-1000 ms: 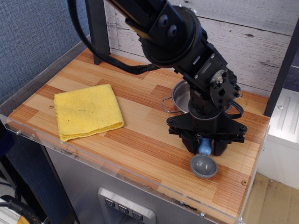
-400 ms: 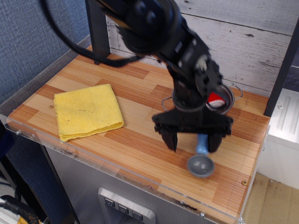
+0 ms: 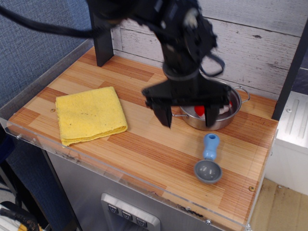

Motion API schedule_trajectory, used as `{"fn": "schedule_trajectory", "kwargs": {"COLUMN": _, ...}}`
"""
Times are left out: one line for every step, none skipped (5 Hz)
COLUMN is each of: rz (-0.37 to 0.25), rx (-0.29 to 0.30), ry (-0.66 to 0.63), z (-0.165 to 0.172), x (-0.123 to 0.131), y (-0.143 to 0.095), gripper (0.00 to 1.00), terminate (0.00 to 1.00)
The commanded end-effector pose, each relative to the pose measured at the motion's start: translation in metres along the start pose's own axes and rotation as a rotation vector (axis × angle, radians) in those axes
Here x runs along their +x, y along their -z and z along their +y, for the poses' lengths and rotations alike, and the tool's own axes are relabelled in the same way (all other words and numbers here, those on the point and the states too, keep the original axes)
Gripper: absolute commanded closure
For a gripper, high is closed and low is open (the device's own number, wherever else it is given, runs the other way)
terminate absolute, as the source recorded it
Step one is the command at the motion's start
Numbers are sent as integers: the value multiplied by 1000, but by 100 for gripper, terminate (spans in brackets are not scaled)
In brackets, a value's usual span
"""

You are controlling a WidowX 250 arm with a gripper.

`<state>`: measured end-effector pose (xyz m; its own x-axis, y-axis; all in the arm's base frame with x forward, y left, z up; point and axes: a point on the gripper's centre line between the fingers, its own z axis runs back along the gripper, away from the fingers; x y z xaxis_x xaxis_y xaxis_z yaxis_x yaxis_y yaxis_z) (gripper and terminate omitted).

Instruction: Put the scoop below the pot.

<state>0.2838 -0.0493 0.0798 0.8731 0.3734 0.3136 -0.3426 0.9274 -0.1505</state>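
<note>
The scoop [image 3: 209, 159], with a light-blue handle and a round grey bowl, lies on the wooden table in front of the shiny steel pot [image 3: 227, 114], handle toward the pot. A red-and-white rounded object [image 3: 198, 110] sits inside the pot. My gripper [image 3: 188, 115] hangs open and empty above the table, in front of the pot's left side, up and to the left of the scoop. Its fingers [image 3: 165, 115] are spread wide. The arm hides the pot's left part.
A folded yellow cloth [image 3: 89, 114] lies on the left of the table. A dark post [image 3: 102, 38] stands at the back left. A plank wall runs behind. The table's front edge [image 3: 144, 185] has a clear plastic lip.
The gripper opened and let go of the scoop's handle, then rose and moved left and back. The scoop stays lying on the table in front of the pot.
</note>
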Motion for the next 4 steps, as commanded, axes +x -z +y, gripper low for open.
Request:
{"fn": "schedule_trajectory", "kwargs": {"rz": -156, "rx": -12, "ry": -62, "z": 43, "x": 32, "y": -75, "gripper": 0, "terminate": 0}}
{"fn": "schedule_trajectory", "kwargs": {"rz": -191, "rx": -19, "ry": -95, "z": 59, "x": 40, "y": -99, "gripper": 0, "terminate": 0}}
{"fn": "schedule_trajectory", "kwargs": {"rz": -191, "rx": -19, "ry": -95, "z": 59, "x": 40, "y": -99, "gripper": 0, "terminate": 0}}
{"fn": "schedule_trajectory", "kwargs": {"rz": -191, "rx": -19, "ry": -95, "z": 59, "x": 40, "y": -99, "gripper": 0, "terminate": 100}}
